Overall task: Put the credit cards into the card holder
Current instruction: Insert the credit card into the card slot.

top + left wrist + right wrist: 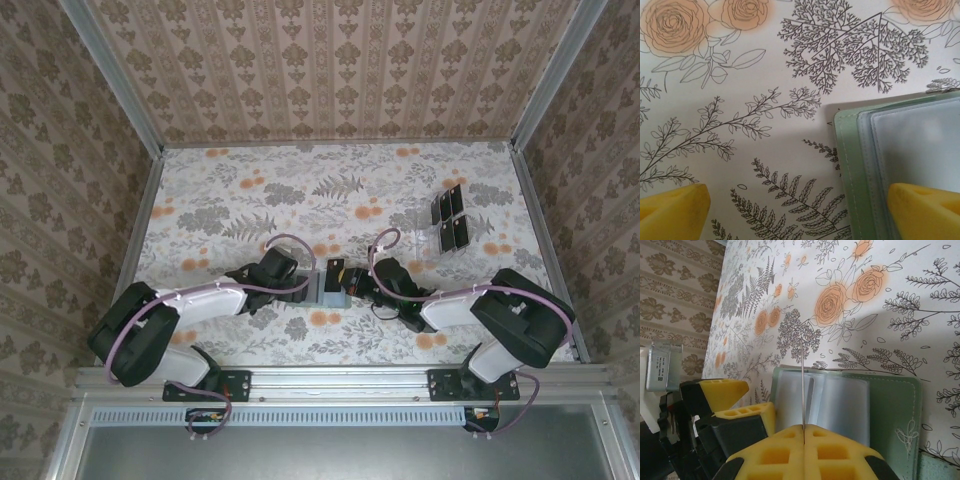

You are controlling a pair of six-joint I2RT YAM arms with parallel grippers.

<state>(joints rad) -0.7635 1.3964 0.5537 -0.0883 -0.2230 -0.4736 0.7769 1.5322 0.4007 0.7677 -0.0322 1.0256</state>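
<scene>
Pincer, right: the right gripper [804,434] has its yellow pads pressed together on a thin credit card [803,390], which is seen edge-on as a fine line rising from between them.
Card in hand: the far end of the card stands over the open card holder [890,405], at the clear pockets. Whether it has entered a pocket cannot be told.
Pincer, left: the left gripper [799,212] is spread wide. One yellow fingertip [922,210] is over the holder's clear pocket and the other is over bare tabletop just beside the holder.
Card holder: it is grey-green and lies open and flat, with a stitched border, clear sleeves inside and a small drawn mark on its cover. From above it lies between the two grippers, in the near middle of the table [250,190].
Rack: a clear plastic rack [447,240] stands well apart from the holder, toward the far right, with more black credit cards [450,205] in it.
Setting: the tabletop is printed with orange roses and grey ferns. Patterned walls [330,60] close it in on three sides.
</scene>
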